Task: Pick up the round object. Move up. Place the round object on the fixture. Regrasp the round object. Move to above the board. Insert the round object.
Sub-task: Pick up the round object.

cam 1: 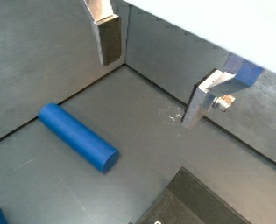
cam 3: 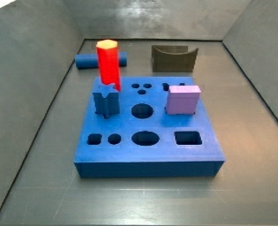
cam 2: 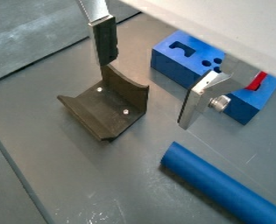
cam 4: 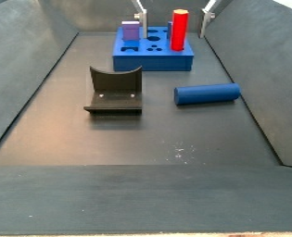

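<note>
Grey bin floor | round object (cam 4: 208,93) lying beside fixture (cam 4: 115,91) | pincer (cam 2: 146,79) wide open, empty, above

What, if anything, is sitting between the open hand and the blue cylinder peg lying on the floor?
Nothing visible. The hand hangs open above the floor, its fingers empty. The blue cylinder peg lies on its side on bare floor, apart from the fixture and the board; the gap to it looks clear in both wrist views.
</note>
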You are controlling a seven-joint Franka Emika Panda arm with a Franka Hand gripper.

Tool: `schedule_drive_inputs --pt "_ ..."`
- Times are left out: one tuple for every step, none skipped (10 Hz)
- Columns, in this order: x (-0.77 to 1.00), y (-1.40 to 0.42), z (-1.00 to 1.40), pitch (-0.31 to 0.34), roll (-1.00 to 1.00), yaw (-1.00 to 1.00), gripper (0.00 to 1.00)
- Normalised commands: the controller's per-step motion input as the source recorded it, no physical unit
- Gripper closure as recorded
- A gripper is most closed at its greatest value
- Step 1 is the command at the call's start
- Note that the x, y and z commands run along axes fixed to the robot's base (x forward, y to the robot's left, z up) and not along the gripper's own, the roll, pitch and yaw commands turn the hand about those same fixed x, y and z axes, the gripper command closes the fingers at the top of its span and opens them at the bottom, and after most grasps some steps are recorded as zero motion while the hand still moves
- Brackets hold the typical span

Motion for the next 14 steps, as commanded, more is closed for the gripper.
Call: schedule_drive_inputs --pt "-0.03 0.04 0.0 0.0 -0.01 0.0 0.0" --pt "0.0 0.02 0.0 0.0 -0.01 0.0 0.0" --pt "0.0 0.0 -0.07 0.0 0.0 -0.07 0.0" --pt "-0.45 0.0 -0.28 -0.026 0.0 -0.76 0.0" --pt "-0.21 0.0 -0.4 -0.053 -0.01 -0.92 0.0" --pt "-0.23 0.0 -0.45 -0.066 -0.04 -0.91 0.0" --pt "-0.23 0.0 -0.45 -0.067 -0.04 -0.91 0.0" --pt "-0.23 0.0 -0.46 -0.066 -0.04 -0.92 0.0" --pt "-0.22 0.0 -0.47 -0.069 -0.05 -0.92 0.0" --pt "-0.07 0.0 -0.61 -0.073 -0.06 -1.0 0.0" --pt "-0.08 0.0 -0.67 -0.171 -0.04 -1.0 0.0" --pt "-0.09 -0.01 -0.69 -0.19 -0.04 -1.0 0.0" --pt "-0.1 -0.02 -0.69 -0.196 -0.04 -1.0 0.0" --pt "-0.11 -0.02 -0.69 -0.197 -0.04 -1.0 0.0"
